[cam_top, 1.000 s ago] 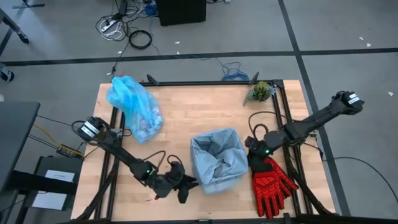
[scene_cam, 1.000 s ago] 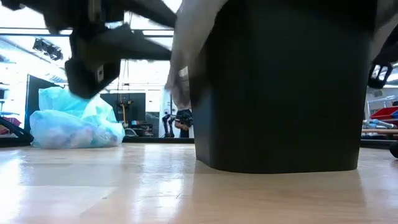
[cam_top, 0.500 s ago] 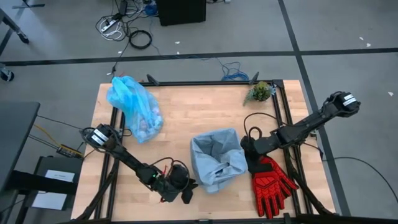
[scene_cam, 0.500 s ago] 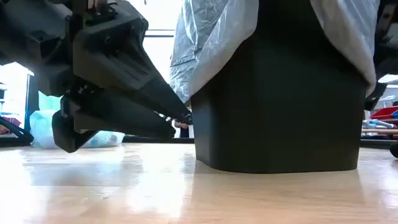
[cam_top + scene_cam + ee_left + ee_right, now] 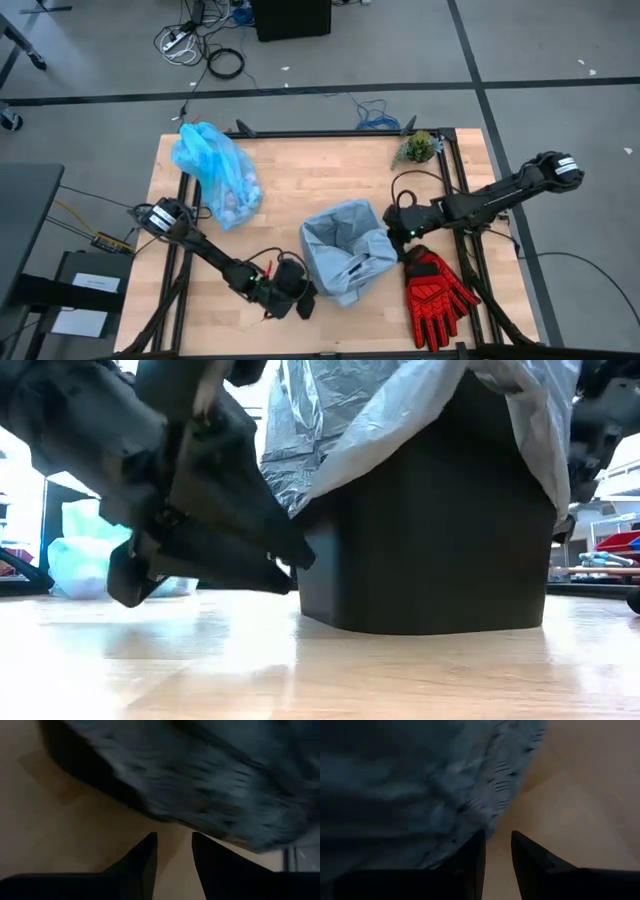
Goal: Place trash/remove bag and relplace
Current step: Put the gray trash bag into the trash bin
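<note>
**New liner going on; old bag already out**

We note the bag (image 5: 215,172) of cyan plastic lying at the far left of the table (image 5: 300,175), knotted-looking and well apart from the bin (image 5: 430,550). Pale wads of trash (image 5: 235,200) show through its skin, so we judge the filling and removal steps done.

The bin stands near the front middle, wearing a grey-blue liner (image 5: 345,250). In the low view the liner drapes over the rim and partway down the dark walls (unevenly, lower on one side).

The left gripper (image 5: 300,298) sits low, just beside the bin's left front corner. Its wrist view shows the fingers (image 5: 145,862) parted by a narrow gap with only bare table between them: holding nothing.

The right gripper (image 5: 400,225) is at the bin's right edge. Its fingers (image 5: 470,860) likewise stand slightly apart, the liner's hem just ahead of the tips, not between them.

What remains, in our judgement: tugging the liner down evenly and seating it. A red glove (image 5: 435,290) and a small plant (image 5: 418,148) lie to the right, not involved.
</note>
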